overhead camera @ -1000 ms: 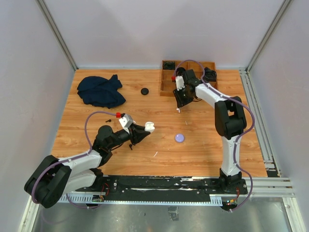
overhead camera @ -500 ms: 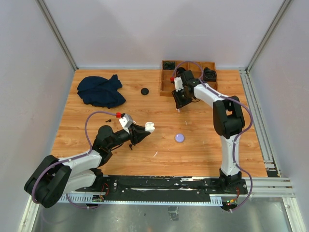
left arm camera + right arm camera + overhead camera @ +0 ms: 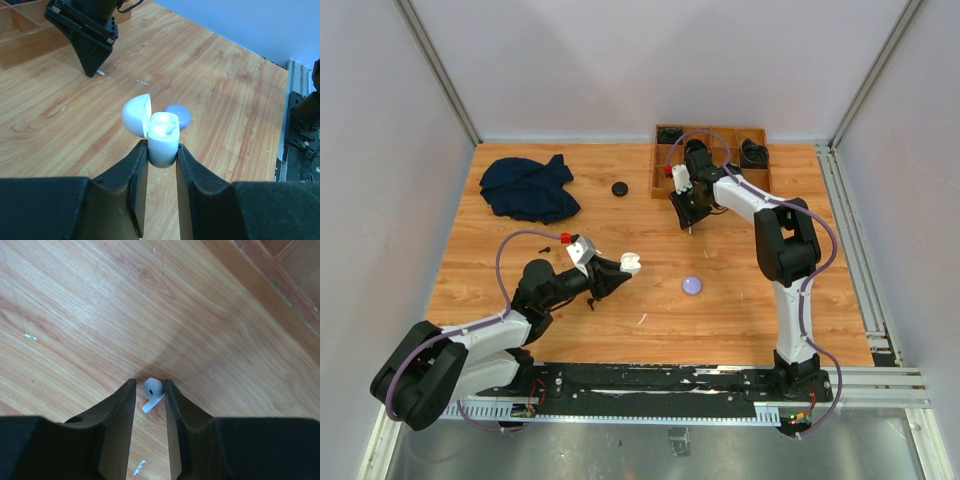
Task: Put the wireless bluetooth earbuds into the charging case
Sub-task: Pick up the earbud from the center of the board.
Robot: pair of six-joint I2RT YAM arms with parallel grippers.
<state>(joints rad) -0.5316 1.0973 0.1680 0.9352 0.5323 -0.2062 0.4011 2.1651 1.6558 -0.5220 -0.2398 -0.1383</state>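
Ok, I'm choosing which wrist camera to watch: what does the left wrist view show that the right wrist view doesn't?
Left wrist only: the left gripper clamping the open white charging case, with the purple case behind it. Right wrist only: a white earbud close up, between the fingers of the right gripper. Both: that gripper, the wooden table and the tray.

The left arm (image 3: 485,335) is stretched low and forward, and the left claw (image 3: 162,150) is clamped on the white charging case (image 3: 164,131). The right arm (image 3: 775,225) is reached far out, the right claw (image 3: 149,385) pointed down at the surface (image 3: 75,300), fingers narrowly parted beside a white earbud (image 3: 154,388)
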